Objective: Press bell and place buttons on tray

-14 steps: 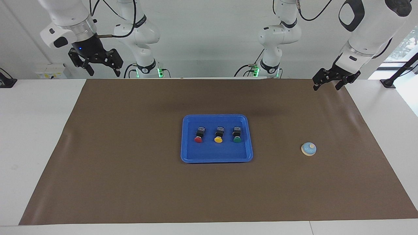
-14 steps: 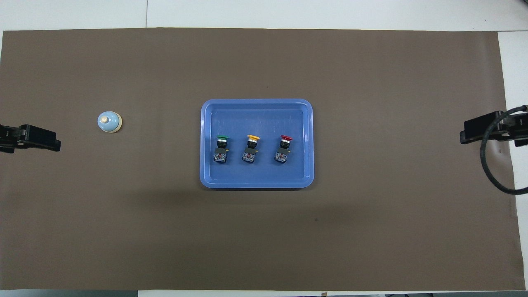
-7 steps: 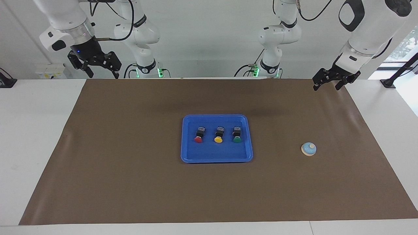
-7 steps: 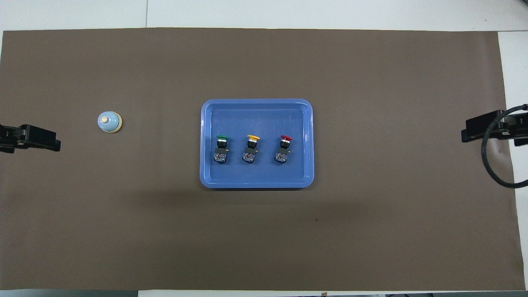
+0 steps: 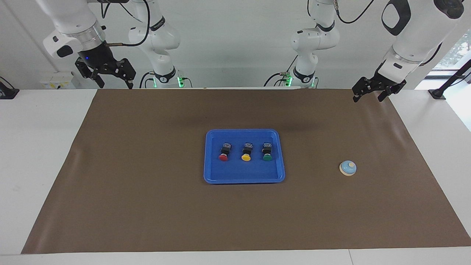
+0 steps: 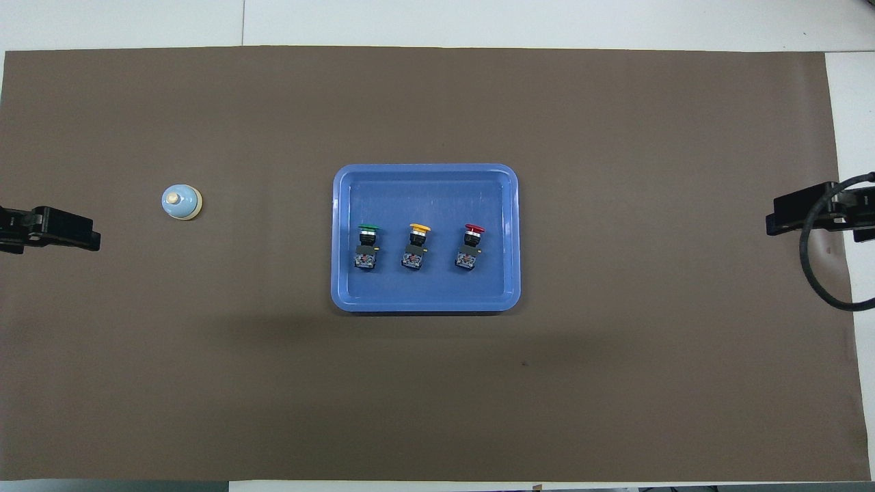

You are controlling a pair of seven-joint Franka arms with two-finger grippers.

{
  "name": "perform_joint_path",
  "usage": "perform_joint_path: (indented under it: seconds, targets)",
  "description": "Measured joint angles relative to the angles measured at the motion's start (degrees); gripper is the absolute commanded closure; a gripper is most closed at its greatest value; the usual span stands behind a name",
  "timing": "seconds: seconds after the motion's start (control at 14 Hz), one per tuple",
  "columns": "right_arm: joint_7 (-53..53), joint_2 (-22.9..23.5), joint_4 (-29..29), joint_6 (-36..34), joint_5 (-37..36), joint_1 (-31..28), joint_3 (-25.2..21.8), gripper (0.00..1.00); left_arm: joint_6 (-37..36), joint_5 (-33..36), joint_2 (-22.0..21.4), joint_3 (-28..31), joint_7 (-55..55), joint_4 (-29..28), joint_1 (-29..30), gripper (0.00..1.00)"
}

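Note:
The blue tray [image 5: 244, 178] [image 6: 425, 178] lies in the middle of the brown mat. Inside it three buttons lie in a row: red [image 5: 223, 157] [image 6: 474, 229], yellow [image 5: 245, 157] [image 6: 420, 227] and green [image 5: 267, 157] [image 6: 368, 227]. The light-blue bell [image 5: 347, 168] [image 6: 181, 202] stands on the mat toward the left arm's end. My left gripper [image 5: 368, 94] [image 6: 89, 239] hangs open and empty over the mat's edge at that end. High over the mat's edge at the right arm's end, my right gripper [image 5: 114, 83] [image 6: 776, 220] is open and empty too.
The brown mat [image 5: 147, 202] covers most of the white table [image 5: 36, 147]. A black cable [image 6: 817, 283] loops from the right arm above the mat's edge. Two further arm bases [image 5: 162, 73] stand at the robots' end of the table.
The right gripper has barely moved. The left arm, the tray, the buttons and the bell have not moved.

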Motion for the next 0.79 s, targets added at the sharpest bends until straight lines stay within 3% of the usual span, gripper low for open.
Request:
perform_joint_path:
  seconds: [0.64,0.79]
  targets:
    - [0.00,-0.10,-0.14,0.06,0.00,-0.18,-0.10,0.00,0.00,0.00,0.00,0.00,0.00,0.00,0.00,0.00]
    - [0.00,-0.62,-1.92,2.63,0.00,-0.16,-0.09,0.00,0.00,0.00,0.00,0.00,0.00,0.00,0.00,0.00]
